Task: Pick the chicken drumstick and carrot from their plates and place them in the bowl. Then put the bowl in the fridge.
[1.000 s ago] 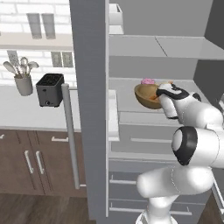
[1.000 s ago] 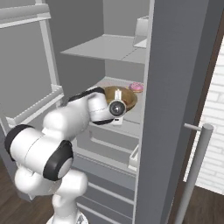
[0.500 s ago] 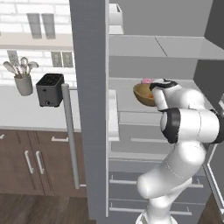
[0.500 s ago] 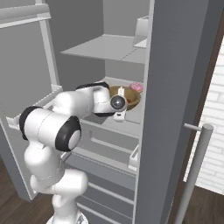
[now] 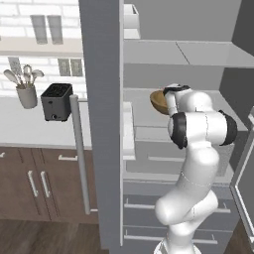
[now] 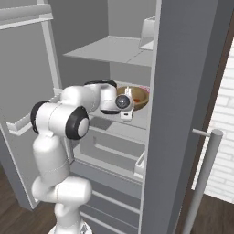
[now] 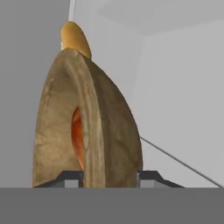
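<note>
Your white arm reaches into the open tall grey steel fridge [image 5: 101, 99], and the gripper [image 7: 109, 177] sits at the near rim of the round tan-brown wooden bowl [image 6: 136, 97]. In the hand view the bowl's wall stands edge-on between the two dark fingertips [image 7: 70, 177], one on each side of it, so your jaws are closed narrowly on the rim and holding the bowl. That view is rolled, which is why the bowl looks as if it were standing on its side there.

From the left base view you can see the bowl [image 5: 158, 101] over the pale grey middle shelf [image 5: 144, 111] inside the fridge, with the arm's wrist covering its right part. Whether its base touches the shelf, you cannot tell. From the right base view the bowl is upright with its lighter inside facing up, and a small slim orange carrot [image 6: 129, 100] shows inside it. In the hand view an orange patch [image 7: 78, 140] shows within the bowl, and a rounded golden-brown end [image 7: 75, 39] rises past the far rim; you cannot tell for sure which food that is.

The fridge door with its long vertical bar handle [image 5: 81, 154] stands open. Left of the fridge, on the pale surface [image 5: 30, 130], you have a black toaster [image 5: 56, 101] and a grey utensil cup [image 5: 27, 95] with spoons.
</note>
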Robot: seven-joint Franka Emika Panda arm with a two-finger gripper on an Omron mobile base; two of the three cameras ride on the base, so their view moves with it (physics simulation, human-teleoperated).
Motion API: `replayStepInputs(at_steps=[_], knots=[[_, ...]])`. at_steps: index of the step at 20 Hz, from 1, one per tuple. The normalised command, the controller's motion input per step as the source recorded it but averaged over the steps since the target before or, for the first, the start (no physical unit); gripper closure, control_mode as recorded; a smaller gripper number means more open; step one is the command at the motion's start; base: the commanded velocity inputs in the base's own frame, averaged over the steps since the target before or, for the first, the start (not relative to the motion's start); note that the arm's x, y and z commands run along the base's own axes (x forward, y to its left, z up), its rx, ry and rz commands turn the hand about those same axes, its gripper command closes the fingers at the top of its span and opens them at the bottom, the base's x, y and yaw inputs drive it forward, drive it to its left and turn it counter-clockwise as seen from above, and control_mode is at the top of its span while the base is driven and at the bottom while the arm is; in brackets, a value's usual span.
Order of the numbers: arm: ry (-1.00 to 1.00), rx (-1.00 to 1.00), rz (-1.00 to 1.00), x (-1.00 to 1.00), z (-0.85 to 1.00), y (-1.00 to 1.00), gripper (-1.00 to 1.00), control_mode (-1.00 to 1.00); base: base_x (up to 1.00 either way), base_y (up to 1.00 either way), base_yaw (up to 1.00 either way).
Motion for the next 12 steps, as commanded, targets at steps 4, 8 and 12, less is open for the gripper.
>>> replayStepInputs(at_steps=[4, 8, 12], knots=[[-0.03, 0.01, 0.0, -0.22, 0.22, 0.0, -1.0, -1.0, 0.0, 0.0, 0.0], [-0.14, 0.0, 0.0, -0.66, 0.59, 0.0, -1.0, -1.0, 0.0, 0.0, 0.0], [-0.16, 0.01, 0.0, -0.97, 0.95, 0.01, -1.0, -1.0, 0.0, 0.0, 0.0]])
